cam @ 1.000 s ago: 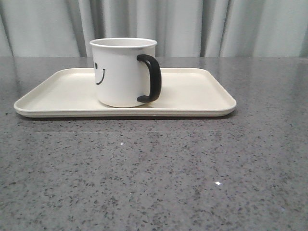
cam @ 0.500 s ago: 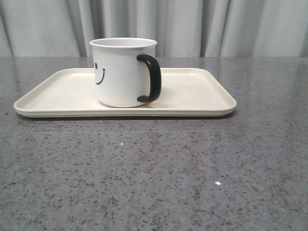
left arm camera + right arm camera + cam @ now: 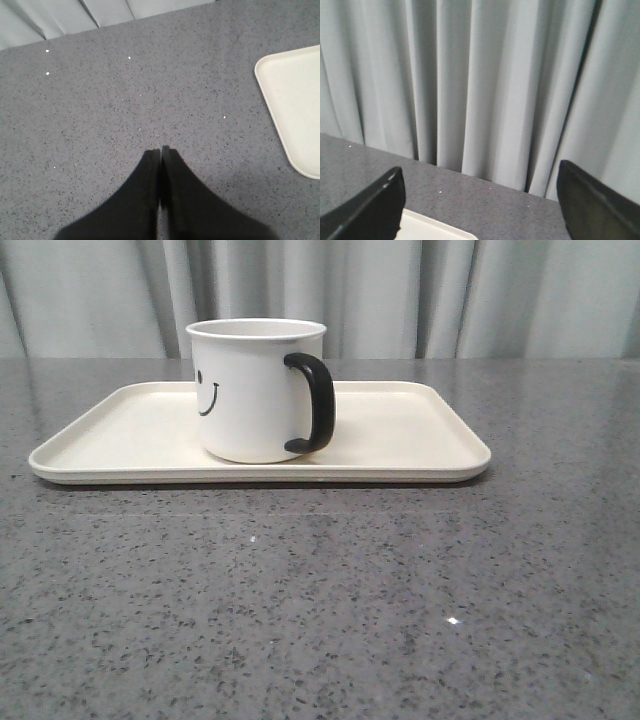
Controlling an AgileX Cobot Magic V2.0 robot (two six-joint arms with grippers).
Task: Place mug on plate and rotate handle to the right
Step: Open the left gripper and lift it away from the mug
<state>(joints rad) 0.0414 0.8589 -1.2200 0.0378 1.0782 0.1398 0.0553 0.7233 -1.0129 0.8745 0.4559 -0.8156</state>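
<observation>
Left tool (image 3: 160,150) clenched, right tool (image 3: 480,200) released, mug (image 3: 250,390) on plate (image 3: 400,430), apart from both

The left gripper (image 3: 160,150) has its jaws pressed together, holding nothing. The right gripper (image 3: 480,200) has its jaws spread wide apart, also holding nothing.

White cylindrical mug (image 3: 250,390), upright on the plate (image 3: 400,435), left of the plate's middle. Black smiley face printed on its left side, only partly in sight from the front. Glossy black C-shaped handle (image 3: 314,402) on the mug's right, turned somewhat toward the camera. Cream rectangular plate, flat on the tabletop (image 3: 320,590), rounded corners, low raised rim, much wider than the mug.
</observation>
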